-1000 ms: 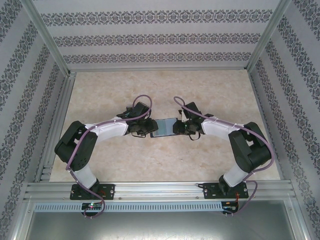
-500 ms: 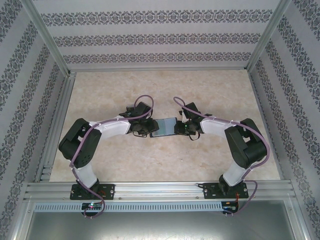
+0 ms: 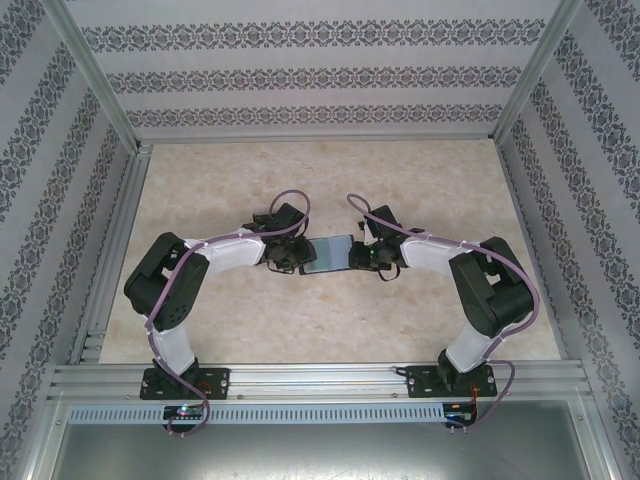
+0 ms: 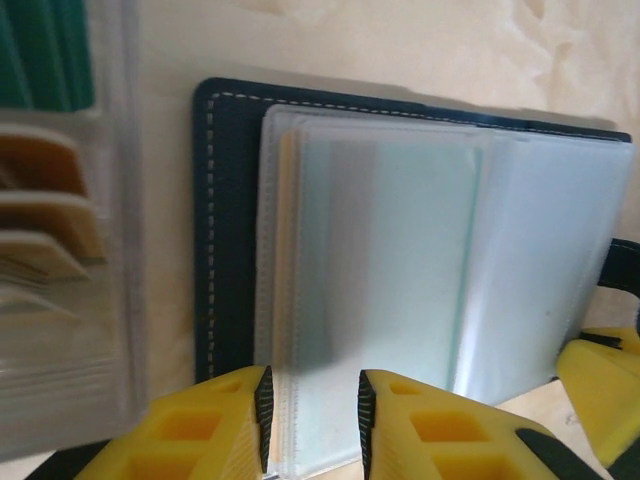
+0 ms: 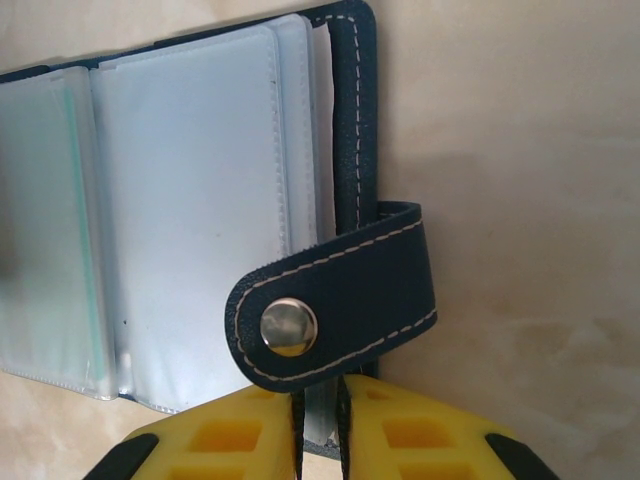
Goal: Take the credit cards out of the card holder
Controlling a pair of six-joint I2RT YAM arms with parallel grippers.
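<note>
We are looking at a dark navy, white-stitched folding card holder [image 3: 328, 254] lying open and flat at the centre of a pale marbled table [image 3: 330, 180]. Its clear plastic sleeves [image 4: 400, 260] are facing up. The teal and tan items are sitting inside a separate clear plastic box beside the holder, at ten o'clock in the left wrist view.

The left gripper [image 4: 312, 405] is reaching in from the holder's nine o'clock. Its yellow jaws are standing partly apart over the sleeve edge, pinching nothing we can make out. The right gripper [image 5: 318, 400] is coming from three o'clock. Its jaws are nearly together on a thin pale edge of the holder, just under the strap.

We are judging the risks. The sleeves are looking slippery and floppy, so a pinch may be catching plastic rather than a card. A pull may then be dragging the whole case. The right grip is looking shallow and could slip.

The navy snap-button strap [image 5: 330, 300] is folding across the sleeves at five o'clock, partly covering them. Patterned walls [image 3: 320, 75] and an aluminium rail [image 3: 320, 380] are standing well apart.
</note>
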